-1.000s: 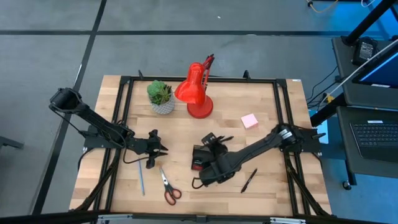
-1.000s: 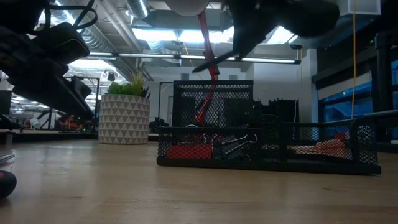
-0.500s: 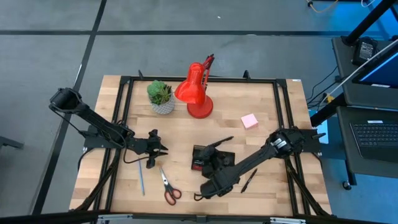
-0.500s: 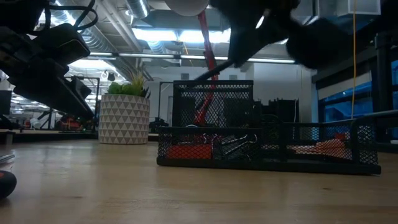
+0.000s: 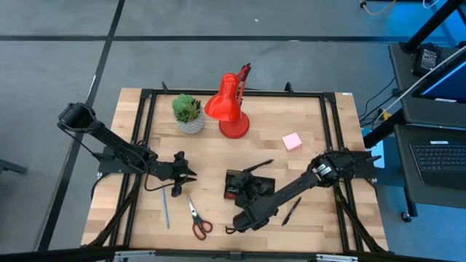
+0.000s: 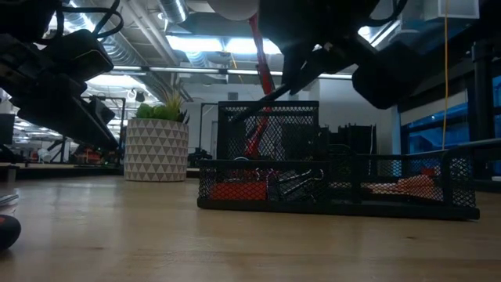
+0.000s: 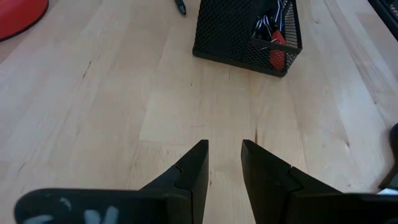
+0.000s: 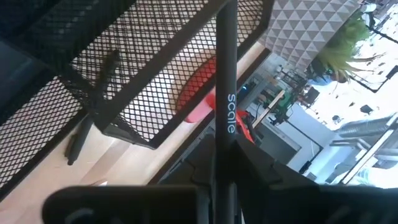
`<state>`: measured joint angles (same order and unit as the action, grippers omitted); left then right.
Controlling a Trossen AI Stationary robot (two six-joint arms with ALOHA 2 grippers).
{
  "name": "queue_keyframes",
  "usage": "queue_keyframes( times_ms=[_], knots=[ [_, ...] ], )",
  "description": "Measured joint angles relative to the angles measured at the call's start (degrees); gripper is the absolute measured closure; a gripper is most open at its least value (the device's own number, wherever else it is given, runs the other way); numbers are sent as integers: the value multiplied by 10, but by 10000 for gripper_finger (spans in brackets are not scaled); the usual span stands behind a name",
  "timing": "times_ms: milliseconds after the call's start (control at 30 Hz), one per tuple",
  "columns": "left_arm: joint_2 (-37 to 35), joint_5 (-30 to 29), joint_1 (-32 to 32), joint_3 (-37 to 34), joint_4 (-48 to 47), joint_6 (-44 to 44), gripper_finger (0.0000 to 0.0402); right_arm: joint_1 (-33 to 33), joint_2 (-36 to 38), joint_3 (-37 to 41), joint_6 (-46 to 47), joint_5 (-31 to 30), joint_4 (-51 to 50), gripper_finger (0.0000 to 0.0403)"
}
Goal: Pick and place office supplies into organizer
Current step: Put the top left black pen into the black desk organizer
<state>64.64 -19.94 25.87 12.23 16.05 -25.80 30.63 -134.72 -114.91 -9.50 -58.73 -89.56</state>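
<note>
The organizer (image 5: 247,186) is a black mesh tray with a tall cup (image 6: 268,129); a red block and clips lie in it (image 7: 277,46). My right gripper (image 5: 261,175) hangs over it, shut on a black pen (image 5: 258,167). My left gripper (image 5: 188,173) waits open above bare wood (image 7: 224,165), left of the organizer. Red-handled scissors (image 5: 196,218), a thin blue pen (image 5: 165,207), another black pen (image 5: 291,211) and the pink sticky-note pad (image 5: 292,141) lie flat on the table. My right gripper (image 8: 217,171) pinches the black pen's barrel (image 8: 221,146) between its two fingers, just below the white print; the fingers hide the held end. The pen is lifted and slants down to the table's left (image 6: 270,90). Its lower end (image 6: 235,117) is at the tall cup's rim.
The red desk lamp (image 5: 229,109) and the potted plant (image 5: 189,113) stand at the far side. A black metal frame (image 5: 145,131) runs around the tabletop. Bare wood lies between my left gripper and the organizer.
My right arm has drawn back toward the table's near edge. The pen it holds has come down and tipped, so its lower end has dropped from above the tall cup to the level of the cup's rim.
</note>
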Motion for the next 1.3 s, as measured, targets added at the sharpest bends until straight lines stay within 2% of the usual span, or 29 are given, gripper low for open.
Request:
queue_keyframes(
  times_ms=[133,967,1300],
  knots=[
    [0,0,0,0,0,0,311,0,0,0,0,33,2,361],
    [0,0,0,0,1,0,311,0,0,0,0,34,13,361],
    [0,0,0,0,2,0,311,0,0,0,1,35,59,361]
  ],
)
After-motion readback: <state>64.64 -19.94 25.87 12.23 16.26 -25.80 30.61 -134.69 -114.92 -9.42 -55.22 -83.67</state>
